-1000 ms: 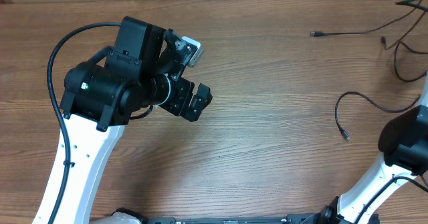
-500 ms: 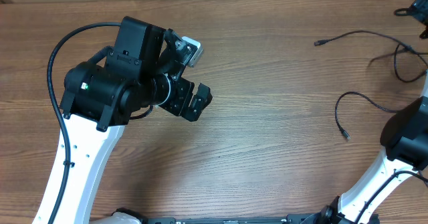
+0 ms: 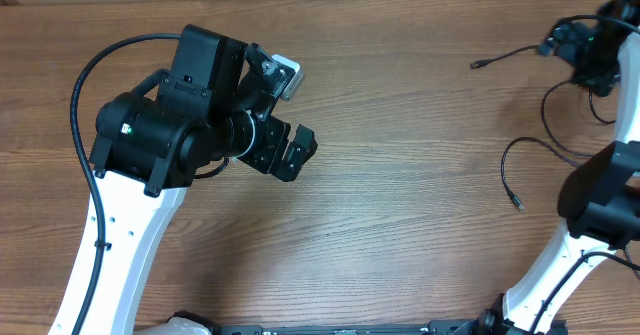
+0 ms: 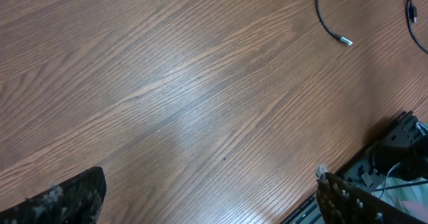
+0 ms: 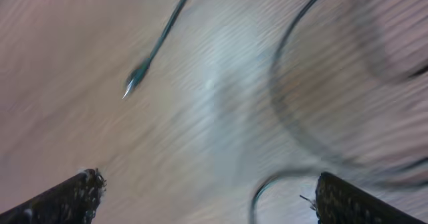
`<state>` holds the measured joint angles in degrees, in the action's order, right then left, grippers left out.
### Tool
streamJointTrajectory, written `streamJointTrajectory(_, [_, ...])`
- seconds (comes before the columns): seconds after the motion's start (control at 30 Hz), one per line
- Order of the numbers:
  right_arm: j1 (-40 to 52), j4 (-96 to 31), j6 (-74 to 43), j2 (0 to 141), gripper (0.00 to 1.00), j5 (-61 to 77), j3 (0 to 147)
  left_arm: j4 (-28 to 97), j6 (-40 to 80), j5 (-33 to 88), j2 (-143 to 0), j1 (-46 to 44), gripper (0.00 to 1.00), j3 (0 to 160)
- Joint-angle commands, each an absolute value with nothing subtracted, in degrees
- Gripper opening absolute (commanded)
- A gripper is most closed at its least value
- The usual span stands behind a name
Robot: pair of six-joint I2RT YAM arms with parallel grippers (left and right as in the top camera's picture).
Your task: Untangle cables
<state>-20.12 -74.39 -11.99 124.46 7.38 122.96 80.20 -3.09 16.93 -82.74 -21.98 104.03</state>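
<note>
- Brown wood-grain table (image 3: 400,205): fills every view and carries both arms and all the cords.
- White-and-black left arm (image 3: 150,140): rises from the near left edge and bends over the left half of the table, well apart from any cord.
- White-and-black right arm (image 3: 600,190): stands at the right edge and reaches to the far right corner.
- Left gripper (image 3: 291,153) (image 4: 207,204): black, with jaws spread wide. Grips nothing and touches nothing, with only bare wood between the fingertips in the wrist view.
- Right gripper (image 3: 585,43) (image 5: 207,204): black, above the far right corner among the cords. Wrist view blurred, but jaws clearly spread wide with nothing seen clamped between the tips. Cannot tell whether any finger touches a cord.
- Thin black cables (image 3: 550,110): all on the right side of the table.
- Curved black cable with a silver-tipped plug (image 3: 508,170) (image 4: 323,18): lies loose near the right arm's base.
- Straighter black cable with a small plug end (image 3: 500,57) (image 5: 160,40): runs leftward from beside the right gripper.
- Further loops curl just beneath and beside that gripper.
</note>
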Motion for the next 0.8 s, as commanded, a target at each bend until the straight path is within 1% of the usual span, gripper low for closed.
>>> streamJointTrajectory(0.0, [-17.06,-78.52,-9.39,122.13,1.0,14.37,123.07,80.18,-2.35,16.97,-82.39,-21.76,1.0,105.25])
streamJointTrajectory(0.1, [-13.32,-82.74,-5.61,122.13,1.0,14.46,123.07,80.18,-2.35,16.95,-82.39,-21.76,1.0,105.25])
streamJointTrajectory(0.23, [-8.16,-86.96,-5.28,122.13,1.0,13.17,123.07,80.18,-2.35,16.95,-82.39,-21.76,1.0,105.25])
streamJointTrajectory(0.5, [0.67,-88.82,-5.56,122.15,1.0,10.94,123.07,80.18,-2.35,16.95,-82.39,-21.76,1.0,105.25])
streamJointTrajectory(0.67, [4.69,-90.7,-13.96,120.4,1.0,-0.27,123.07,80.18,-2.35,16.95,-82.39,-21.76,0.99,105.25])
streamJointTrajectory(0.77, [5.72,-91.39,-14.44,116.75,1.0,-0.45,123.07,80.18,-2.35,16.95,-82.39,-21.76,1.0,105.25])
